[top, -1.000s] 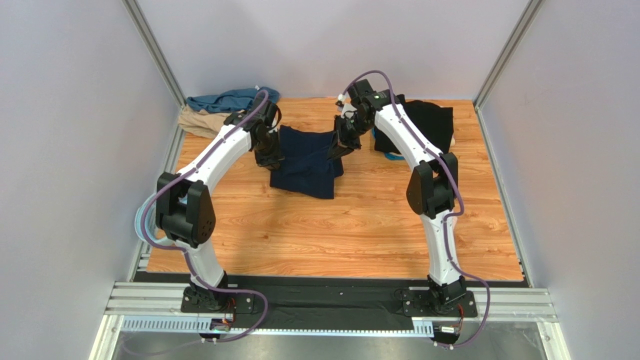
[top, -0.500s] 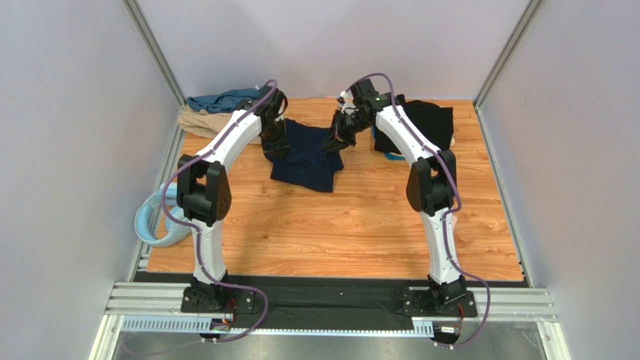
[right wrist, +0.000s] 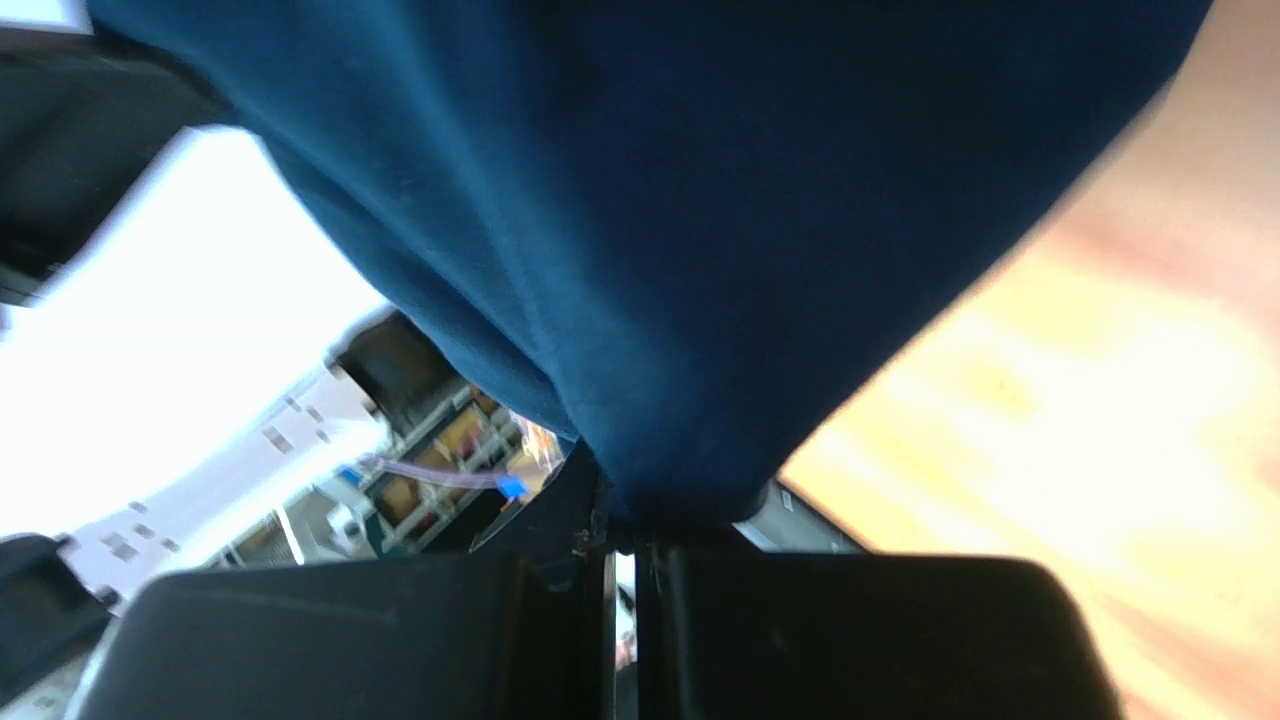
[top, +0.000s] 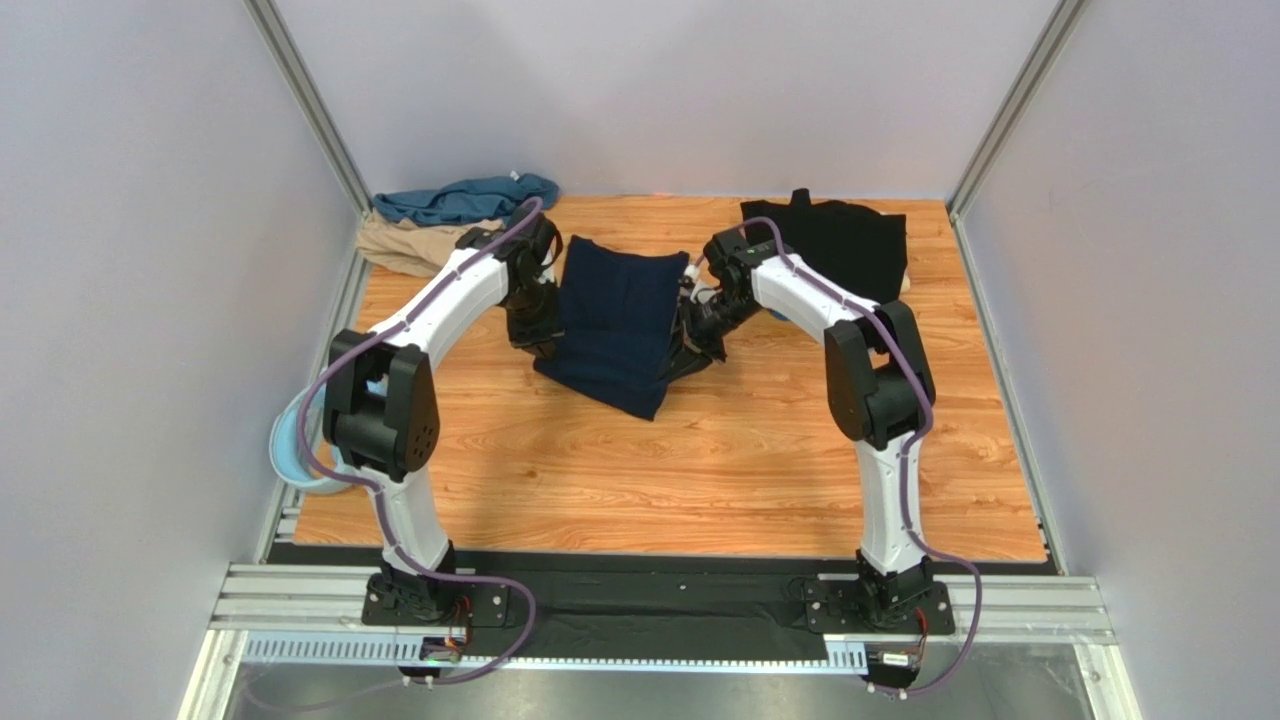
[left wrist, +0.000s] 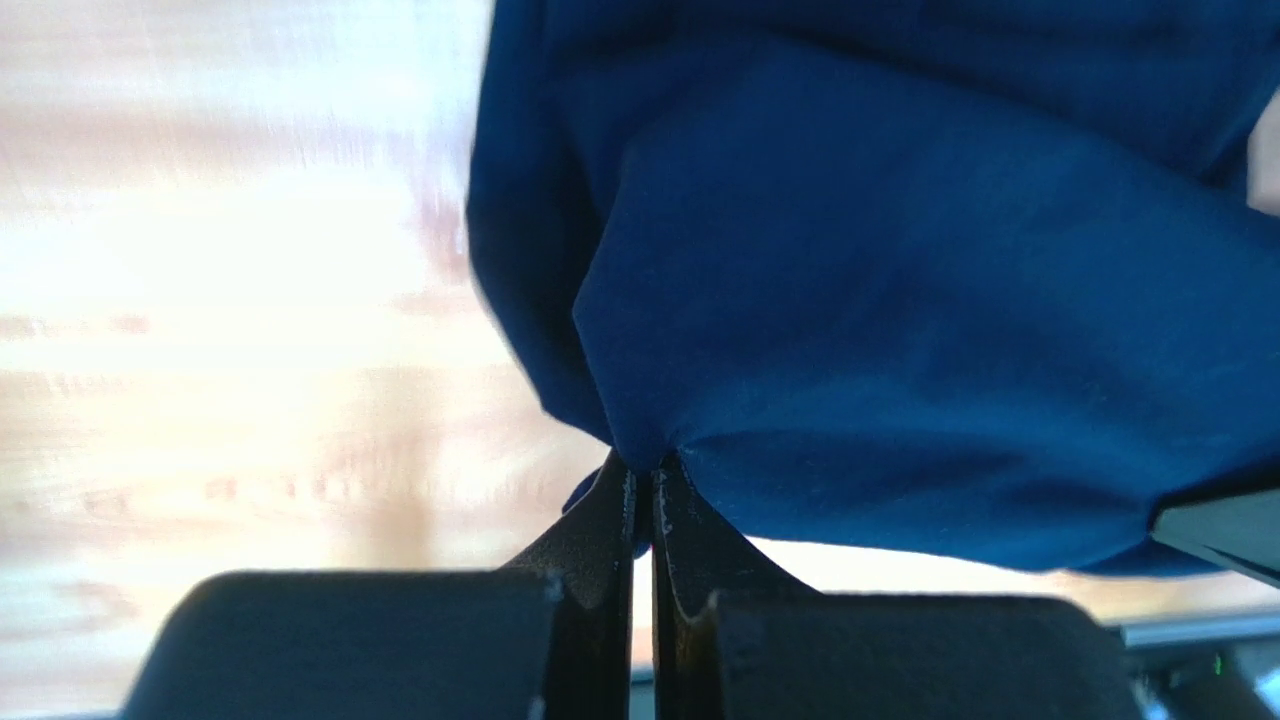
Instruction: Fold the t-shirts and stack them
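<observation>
Far-centre over desk [top: 676, 450]: navy t-shirt [top: 613, 312] hangs between arms. Left jaws closed tight on its left edge, right jaws closed tight on its right edge. Cloth judged soft, light, limp; sags between grips, so corners or hems best hold.

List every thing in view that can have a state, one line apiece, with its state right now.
navy t-shirt: pinched at both sides, spread between the two pincers.
left pincer: shut on the navy t-shirt.
right pincer: shut on the navy t-shirt.
black t-shirt: lying flat at the far right, looks folded.
teal t-shirt: crumpled, unfolded, in the far left corner.
tan t-shirt: crumpled, unfolded, against the teal t-shirt.
</observation>
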Tool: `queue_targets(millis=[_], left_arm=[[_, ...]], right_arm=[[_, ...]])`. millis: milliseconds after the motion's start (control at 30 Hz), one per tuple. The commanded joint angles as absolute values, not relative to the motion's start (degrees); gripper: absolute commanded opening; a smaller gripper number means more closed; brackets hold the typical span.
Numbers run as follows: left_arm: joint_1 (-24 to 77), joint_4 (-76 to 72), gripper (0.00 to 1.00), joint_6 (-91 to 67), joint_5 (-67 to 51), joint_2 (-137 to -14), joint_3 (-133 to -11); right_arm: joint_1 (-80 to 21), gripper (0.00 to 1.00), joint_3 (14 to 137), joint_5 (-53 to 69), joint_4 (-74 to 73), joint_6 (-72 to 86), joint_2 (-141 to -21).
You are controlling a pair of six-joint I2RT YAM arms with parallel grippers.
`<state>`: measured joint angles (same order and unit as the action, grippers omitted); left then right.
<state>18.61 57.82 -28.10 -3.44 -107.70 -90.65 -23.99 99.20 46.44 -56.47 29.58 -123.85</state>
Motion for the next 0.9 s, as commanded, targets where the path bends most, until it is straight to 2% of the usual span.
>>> queue_targets(millis=[0,167,433,600,733,767,867], left_arm=[[18.3,61.4,0.0,-26.8,-4.8,-100.2,-86.4],[18.3,62.6,0.0,-26.5,-6.5,-95.5,-79.5],[18.3,66.6,0.0,-25.2,-9.5,-95.1,-75.6],[18.3,68.5,0.0,-25.0,-11.6,-93.7,-72.5],[18.3,70.0,0.16,-24.5,-11.6,-91.1,-70.7],[18.3,70.7,0.17,-24.2,-11.4,-89.9,-70.5],[18.3,72.7,0.28,-23.6,-10.5,-88.1,-70.7]], right_arm=[[-27.1,0.0,92.0,48.5,-60.6,24.8,-115.5],[-31.5,0.0,86.2,49.5,-62.5,23.1,-114.3],[-38.1,0.01,86.3,46.2,-68.1,19.6,-117.4],[-39.1,0.18,82.4,44.4,-65.9,20.9,-117.3],[-39.3,0.22,80.8,43.5,-66.0,21.4,-115.8],[-39.2,0.24,80.6,43.3,-66.2,21.4,-115.2],[-39.3,0.26,80.5,41.8,-68.1,21.4,-114.2]])
